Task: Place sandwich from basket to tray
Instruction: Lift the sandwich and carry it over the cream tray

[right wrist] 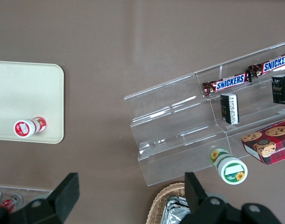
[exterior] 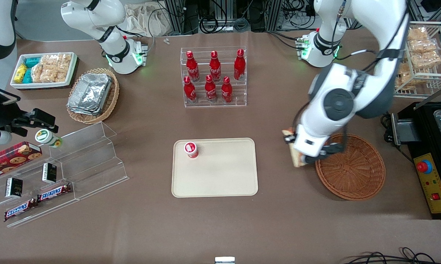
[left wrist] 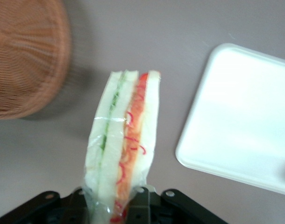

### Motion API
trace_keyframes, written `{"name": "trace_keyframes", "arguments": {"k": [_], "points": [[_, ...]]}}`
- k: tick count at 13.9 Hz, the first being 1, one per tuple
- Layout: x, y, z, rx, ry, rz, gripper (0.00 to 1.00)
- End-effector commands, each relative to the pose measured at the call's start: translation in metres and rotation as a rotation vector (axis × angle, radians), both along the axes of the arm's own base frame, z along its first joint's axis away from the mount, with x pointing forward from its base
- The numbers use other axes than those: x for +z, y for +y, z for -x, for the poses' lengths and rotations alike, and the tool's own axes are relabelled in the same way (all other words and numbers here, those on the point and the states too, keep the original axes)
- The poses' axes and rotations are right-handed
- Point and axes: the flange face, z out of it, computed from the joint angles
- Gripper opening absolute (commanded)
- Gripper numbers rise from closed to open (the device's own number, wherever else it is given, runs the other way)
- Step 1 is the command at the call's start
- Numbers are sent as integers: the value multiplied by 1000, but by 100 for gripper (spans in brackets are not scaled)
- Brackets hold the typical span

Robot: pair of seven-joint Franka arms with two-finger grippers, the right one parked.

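Note:
The sandwich (exterior: 296, 156) (left wrist: 124, 140), a plastic-wrapped white-bread wedge with green and red-orange filling, hangs in the air with my left gripper (exterior: 304, 157) (left wrist: 110, 204) shut on its wide end. It is over bare table between the reddish-brown wicker basket (exterior: 352, 170) (left wrist: 25, 56) and the cream tray (exterior: 220, 176) (left wrist: 240, 121), close to the basket's rim. No item shows in the basket. The black fingers (left wrist: 143, 205) press both bread faces. The arm hides part of the basket's rim in the front view.
A small red-capped bottle (exterior: 191, 149) (right wrist: 28, 127) stands on the tray's corner toward the parked arm. A rack of red cola bottles (exterior: 213, 77) stands farther from the front camera. A black control box (exterior: 431, 165) sits beside the basket at the working arm's end.

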Motion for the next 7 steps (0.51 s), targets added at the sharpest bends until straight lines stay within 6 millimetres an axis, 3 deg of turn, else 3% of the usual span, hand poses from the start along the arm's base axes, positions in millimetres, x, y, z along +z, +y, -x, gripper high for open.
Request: {"name": "trace_keyframes", "arguments": {"k": [1, 3, 6, 7], "points": [[-26, -66, -2, -139, -24, 56, 0], [-44, -96, -18, -242, -28, 95, 0], [-91, -143, -5, -342, -74, 80, 0], [-102, -147, -7, -367, -129, 61, 0]]}}
